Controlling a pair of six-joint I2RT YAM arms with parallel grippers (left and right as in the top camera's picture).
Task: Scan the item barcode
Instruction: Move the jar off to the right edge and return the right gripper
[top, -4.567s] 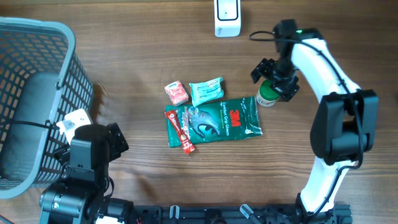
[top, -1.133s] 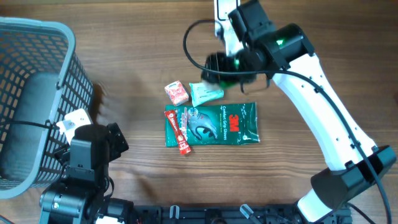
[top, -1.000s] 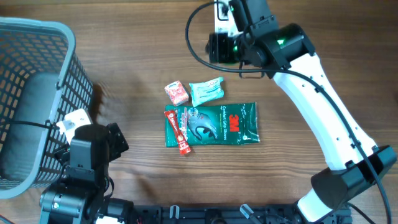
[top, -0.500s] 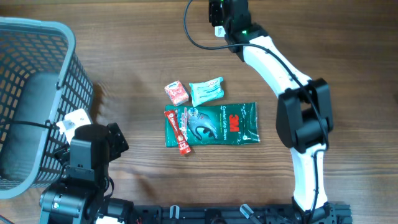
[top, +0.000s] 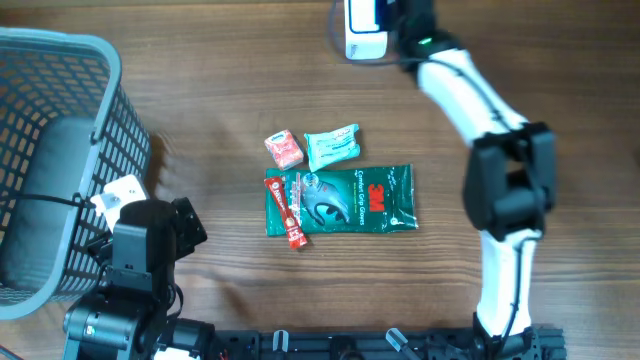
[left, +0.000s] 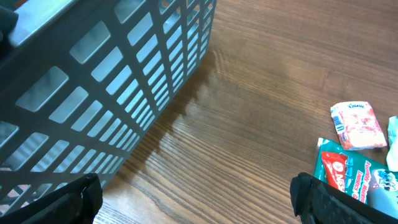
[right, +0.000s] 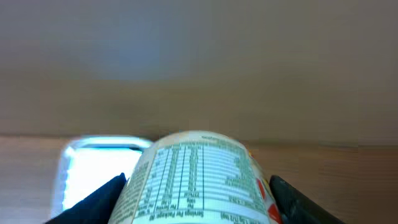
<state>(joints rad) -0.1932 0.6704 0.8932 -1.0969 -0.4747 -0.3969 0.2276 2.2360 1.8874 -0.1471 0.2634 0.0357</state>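
Since a few seconds ago the right arm (top: 470, 90) has swung from beside the packets to the far edge of the table (top: 220, 80), where the right gripper (right: 199, 196) grasps a small bottle (right: 199, 165) by its sides, printed label up, just in front of the white scanner (top: 365, 28) and partly covering its lit window. Mid-table, well apart from them, lie a green packet (top: 345, 200), a red sachet (top: 288, 210) on its left edge, a small red packet (top: 284, 149) and a teal packet (top: 332, 146). The left gripper (left: 193, 199) hangs with fingers spread wide, holding nothing, beside a grey basket (top: 60, 60) whose inside shows only a dark shape that I cannot make out.
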